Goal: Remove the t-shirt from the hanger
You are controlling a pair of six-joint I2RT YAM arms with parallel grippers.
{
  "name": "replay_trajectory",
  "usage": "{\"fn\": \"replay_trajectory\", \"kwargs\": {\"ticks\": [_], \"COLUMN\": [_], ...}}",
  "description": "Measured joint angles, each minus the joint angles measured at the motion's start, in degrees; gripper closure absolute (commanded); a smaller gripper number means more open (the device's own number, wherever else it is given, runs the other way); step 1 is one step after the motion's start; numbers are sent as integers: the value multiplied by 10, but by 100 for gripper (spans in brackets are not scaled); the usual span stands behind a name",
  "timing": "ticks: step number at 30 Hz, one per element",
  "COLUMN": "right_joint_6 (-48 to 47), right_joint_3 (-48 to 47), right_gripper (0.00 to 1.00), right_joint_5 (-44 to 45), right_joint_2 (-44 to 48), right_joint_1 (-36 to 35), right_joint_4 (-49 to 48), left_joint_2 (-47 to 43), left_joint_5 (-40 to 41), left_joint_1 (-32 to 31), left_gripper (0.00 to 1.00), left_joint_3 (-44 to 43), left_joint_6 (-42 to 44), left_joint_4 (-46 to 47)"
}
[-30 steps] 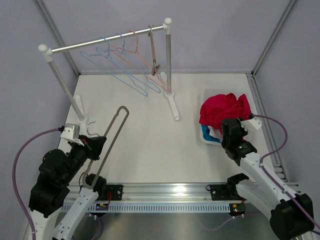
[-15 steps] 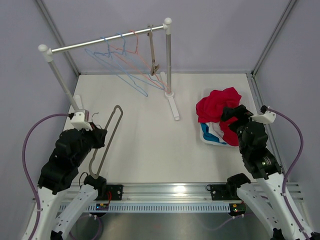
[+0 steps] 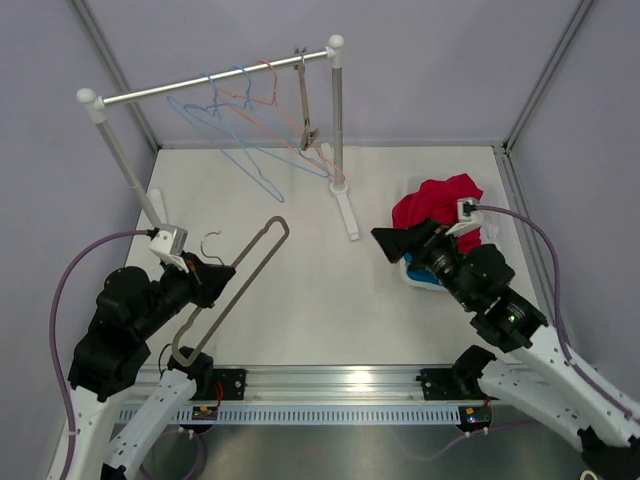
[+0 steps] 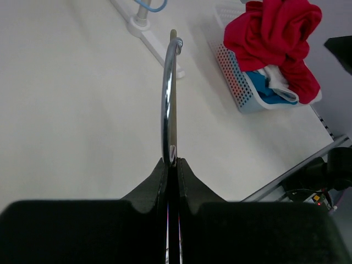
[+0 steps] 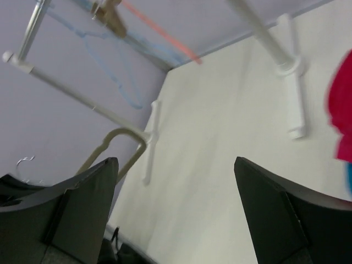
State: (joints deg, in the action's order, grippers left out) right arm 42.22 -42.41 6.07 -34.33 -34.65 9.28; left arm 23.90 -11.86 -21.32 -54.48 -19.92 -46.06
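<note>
The red t-shirt (image 3: 437, 203) lies bunched in a white basket (image 3: 412, 272) at the right, off the hanger. It also shows in the left wrist view (image 4: 275, 34). My left gripper (image 3: 212, 282) is shut on a bare beige hanger (image 3: 240, 275) with a metal hook and holds it tilted above the table. In the left wrist view the hanger (image 4: 170, 93) is edge-on between the jaws (image 4: 175, 163). My right gripper (image 3: 385, 240) is open and empty, left of the basket, pointing toward the table's middle. In the right wrist view (image 5: 176, 165) the hanger (image 5: 113, 144) shows at the far left.
A clothes rail (image 3: 215, 85) on two posts stands at the back with several blue, orange and wooden hangers (image 3: 250, 130). Its right post foot (image 3: 348, 212) lies near the middle. Blue and white cloth (image 4: 269, 91) lies under the t-shirt in the basket (image 4: 234, 82).
My right gripper has left the basket and swung left over the table, open. My left gripper has turned the bare hanger, its far end now further right.
</note>
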Motion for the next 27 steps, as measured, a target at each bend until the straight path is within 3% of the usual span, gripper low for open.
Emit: {"fn": "replay_trajectory", "kwargs": {"ticks": [1,5,8,11,14,18,19,20,27], "right_joint_6": [4,32,75,101,116,130,133,137,137], "right_joint_3": [0,-3,-7,-28,-52,-80,-85,-87,-96], "right_gripper": [9,35,37,28,28,41,56,58,37], "right_joint_5": [16,78,101,129,143,155,156,156,169], "right_joint_2": [-21,-142,-253,-346,-401,-439,-445,-450,-457], "right_joint_1": [-53,-223,-262,-291,-323,-350,-353,-356,-370], "right_joint_4": [-23,-136,-223,-277,-323,-381,-391,-400,-395], "left_joint_2": [0,-2,-3,-9,-25,-41,-45,-48,-60], "left_joint_5": [-11,-40,-61,-79,-97,-110,-115,-118,-123], "left_joint_1": [0,0,0,0,0,0,0,0,0], "left_gripper": [100,100,100,100,100,100,100,100,100], "left_joint_3": [0,3,10,19,32,48,52,55,63], "left_joint_6": [1,5,7,10,15,21,22,22,24], "left_joint_4": [3,24,37,42,43,45,46,46,47]}}
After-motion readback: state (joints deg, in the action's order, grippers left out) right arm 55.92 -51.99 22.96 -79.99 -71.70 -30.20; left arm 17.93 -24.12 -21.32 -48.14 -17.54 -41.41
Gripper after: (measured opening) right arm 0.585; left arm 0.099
